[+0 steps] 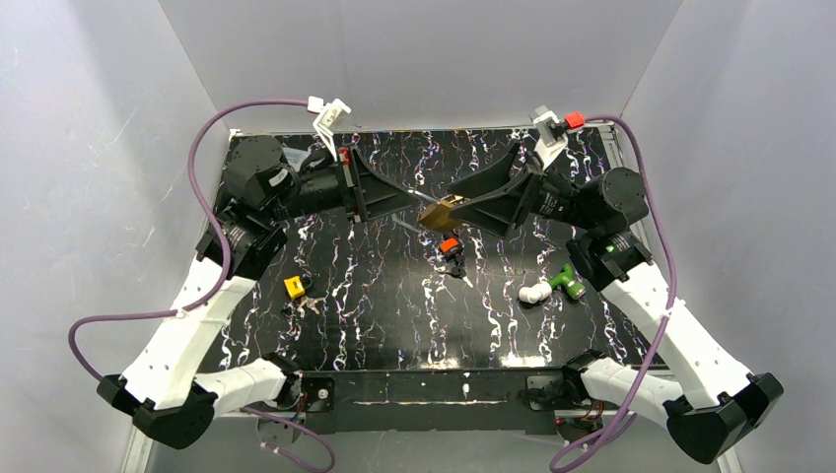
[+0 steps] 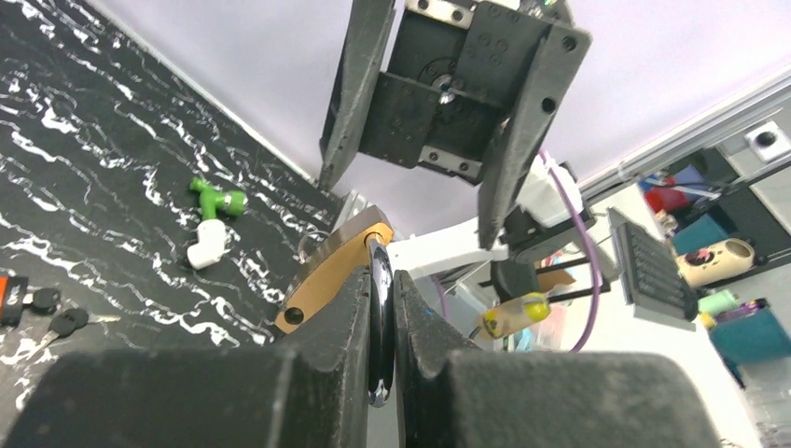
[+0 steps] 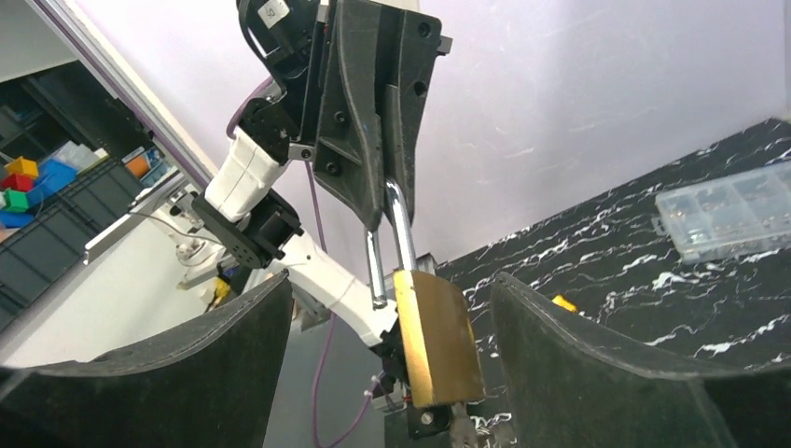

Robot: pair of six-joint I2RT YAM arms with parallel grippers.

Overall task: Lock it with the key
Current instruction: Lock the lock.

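A brass padlock [image 1: 444, 212] hangs above the middle of the black marbled table [image 1: 375, 325], between my two grippers. My left gripper [image 1: 414, 200] is shut on its steel shackle [image 3: 399, 229]; in the left wrist view the fingers [image 2: 350, 308] pinch the dark metal loop, with the brass body [image 2: 326, 275] just beyond them. The shackle's short leg [image 3: 375, 280] stands free of the body. My right gripper [image 3: 392, 280] is open, one jaw on each side of the padlock body [image 3: 438, 341], touching neither side. The key bunch with an orange tag [image 1: 452, 251] lies on the table below the lock.
A yellow block [image 1: 294, 287] lies at the left. A white fitting [image 1: 534, 292] and a green part [image 1: 567, 280] lie at the right near the right arm. A clear plastic box [image 3: 723, 219] sits on the table behind the left arm. Grey walls enclose the table.
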